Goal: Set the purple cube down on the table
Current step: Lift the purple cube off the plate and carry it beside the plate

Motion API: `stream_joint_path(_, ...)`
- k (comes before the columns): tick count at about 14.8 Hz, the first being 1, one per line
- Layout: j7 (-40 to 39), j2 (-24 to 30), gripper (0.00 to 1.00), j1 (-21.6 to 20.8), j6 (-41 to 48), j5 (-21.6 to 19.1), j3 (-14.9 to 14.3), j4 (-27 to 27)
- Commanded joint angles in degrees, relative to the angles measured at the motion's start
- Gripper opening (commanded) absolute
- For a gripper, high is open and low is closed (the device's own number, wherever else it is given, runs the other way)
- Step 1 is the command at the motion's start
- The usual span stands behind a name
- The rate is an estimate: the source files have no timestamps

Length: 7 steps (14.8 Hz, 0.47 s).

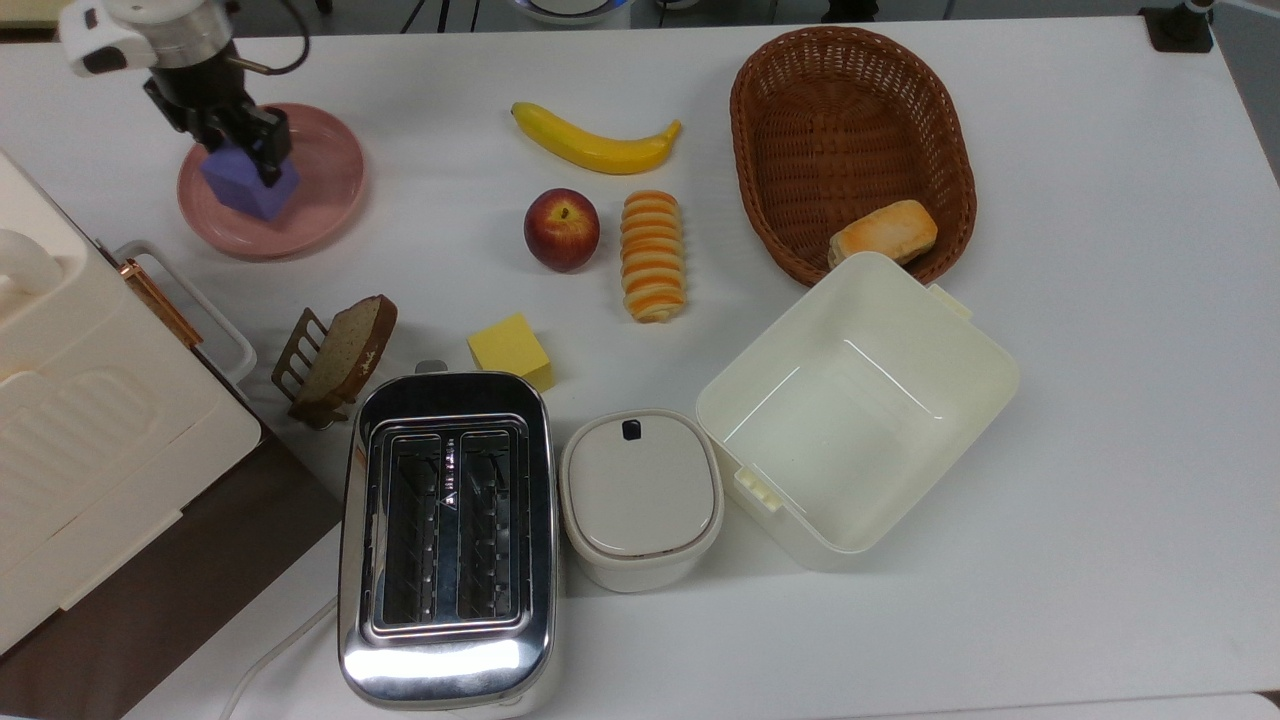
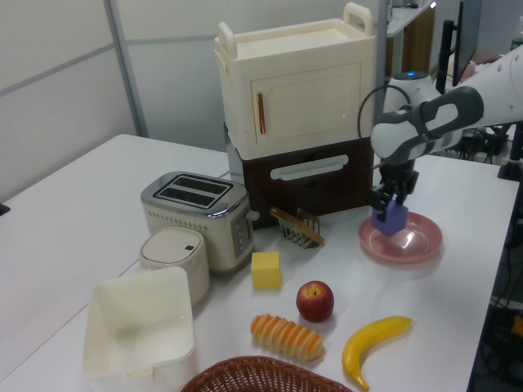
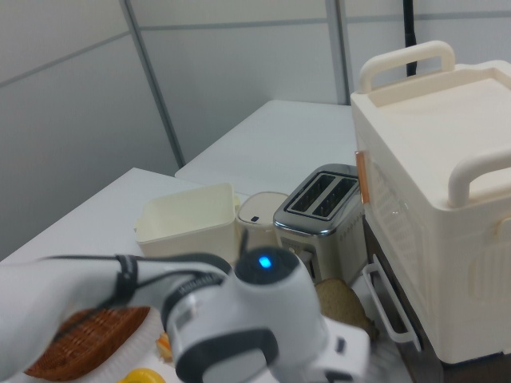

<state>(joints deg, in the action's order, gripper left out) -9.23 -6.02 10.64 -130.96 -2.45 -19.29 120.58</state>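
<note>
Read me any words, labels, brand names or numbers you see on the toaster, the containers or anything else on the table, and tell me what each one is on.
No text can be read.
Toaster: small white marks between the slots in the top view, too small to read.
Row of small marks along the toaster's side in the left view: unreadable.
Small lidded container: a plain dark square on the lid, no lettering visible.
</note>
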Motion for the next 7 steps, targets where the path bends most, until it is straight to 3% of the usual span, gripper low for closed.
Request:
stream_joint_path(1,8.42,2.86,0.38,-2.21,1.94,-0.45,5.04,0.54)
stream_joint_path(4,15.89,3.38,0.38,-2.47,2.91,-0.19,9.7,-0.61)
stream_joint_path(7,22.66,2.95,0.38,-2.47,2.91,3.49,13.48,-0.7)
